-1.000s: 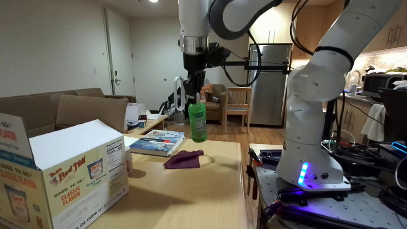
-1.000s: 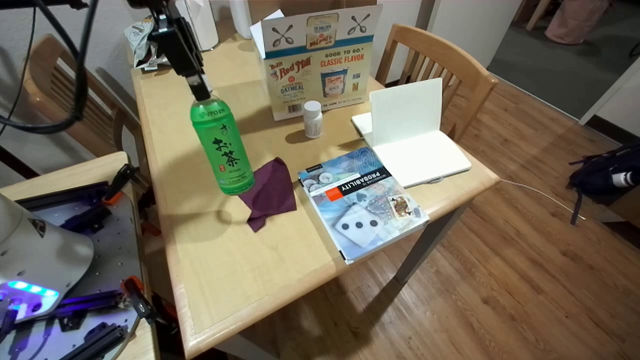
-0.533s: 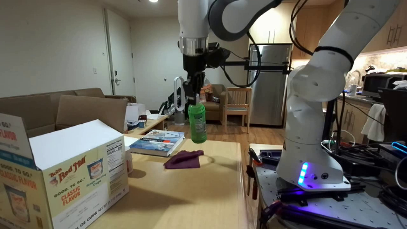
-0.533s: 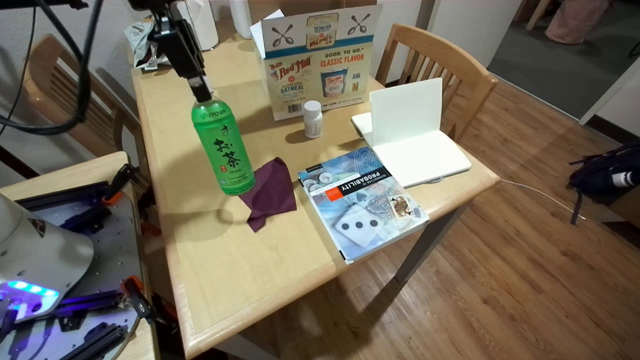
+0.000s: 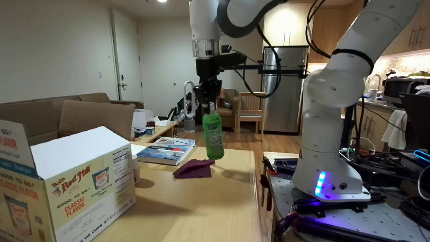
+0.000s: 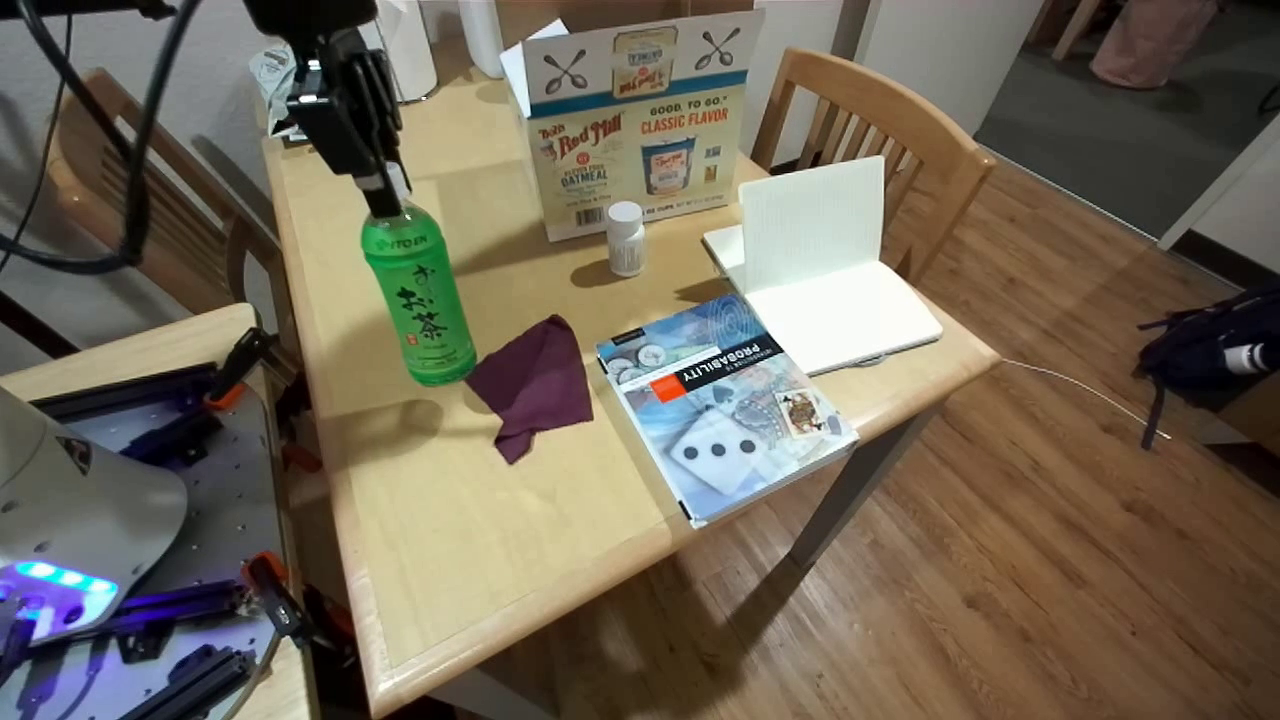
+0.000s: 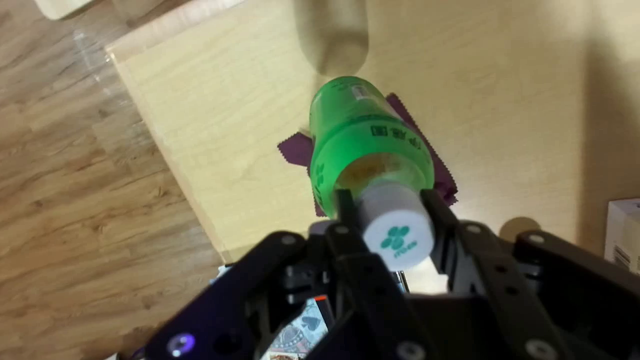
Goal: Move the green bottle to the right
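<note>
My black two-fingered gripper [image 7: 387,200] pinches the green cylindrical plastic bottle [image 6: 418,300] | lifted above pale wooden bench [image 6: 450,560] | rightward set-down likely remains

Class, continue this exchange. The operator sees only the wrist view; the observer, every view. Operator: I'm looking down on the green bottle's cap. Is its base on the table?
Observer: No. In both exterior views the green bottle hangs above the table, its base apart from its shadow.
Operator: Past the hand I see a printed spade. What is it on?
Observer: A book; in an exterior view its cover reads PROBABILITY.
Operator: Is anything standing on the table that I can't see?
Observer: Yes, a white capped bottle, upright near the cardboard box.
</note>
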`<state>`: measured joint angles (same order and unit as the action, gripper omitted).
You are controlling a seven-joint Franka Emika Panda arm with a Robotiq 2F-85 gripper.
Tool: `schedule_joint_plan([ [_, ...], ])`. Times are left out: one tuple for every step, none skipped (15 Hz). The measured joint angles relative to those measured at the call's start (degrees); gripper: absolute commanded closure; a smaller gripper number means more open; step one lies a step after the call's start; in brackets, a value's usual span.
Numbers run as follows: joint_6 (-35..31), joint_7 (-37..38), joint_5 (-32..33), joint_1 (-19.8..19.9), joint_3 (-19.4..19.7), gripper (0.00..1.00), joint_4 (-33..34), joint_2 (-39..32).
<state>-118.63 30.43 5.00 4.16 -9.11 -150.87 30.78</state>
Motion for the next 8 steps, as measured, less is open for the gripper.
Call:
schedule_joint_plan([
  [0.0, 0.4, -2.1, 0.0, 0.8, 0.89, 0.0, 0.0],
  [0.0, 1.0, -4.0, 0.1, 1.6, 0.89, 0.0, 0.0],
  [0.0, 1.7, -4.9, 0.2, 2.0, 0.89, 0.0, 0.1],
  [0.0, 2.2, -5.6, 0.2, 2.3, 0.64, 0.0, 0.1],
  [0.0, 2.4, -5.8, 0.2, 2.4, 0.64, 0.0, 0.1],
  [0.0, 2.6, -5.8, 0.2, 2.4, 0.64, 0.0, 0.1],
  [0.0, 2.7, -5.8, 0.2, 2.4, 0.64, -0.1, 0.1],
  [0.0, 2.7, -5.8, 0.2, 2.4, 0.64, -0.1, 0.1],
])
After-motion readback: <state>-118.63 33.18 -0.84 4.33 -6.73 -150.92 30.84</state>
